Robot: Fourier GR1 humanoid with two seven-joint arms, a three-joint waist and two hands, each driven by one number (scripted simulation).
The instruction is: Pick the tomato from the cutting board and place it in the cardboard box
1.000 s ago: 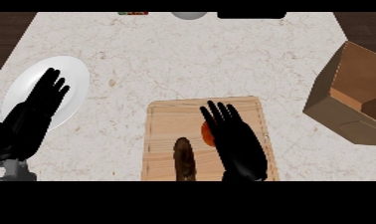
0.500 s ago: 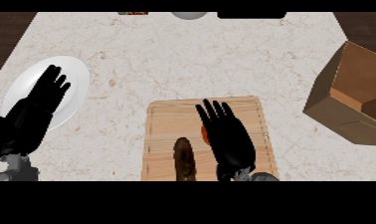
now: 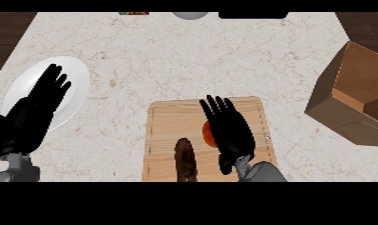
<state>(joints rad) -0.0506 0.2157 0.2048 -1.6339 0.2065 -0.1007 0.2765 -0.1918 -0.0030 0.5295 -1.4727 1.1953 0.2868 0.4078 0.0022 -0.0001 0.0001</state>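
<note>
The round red tomato (image 3: 208,134) lies on the light wooden cutting board (image 3: 164,129), mostly hidden under the right hand (image 3: 232,131), whose straight, spread fingers hold nothing. The open brown cardboard box (image 3: 353,100) sits well apart at the counter's (image 3: 192,59) right, while the left hand (image 3: 35,114) rests flat-fingered over the white round plate (image 3: 74,79).

A red tomato (image 3: 207,134) lies on the wooden cutting board (image 3: 166,129); the open cardboard box (image 3: 347,100) sits well apart.
</note>
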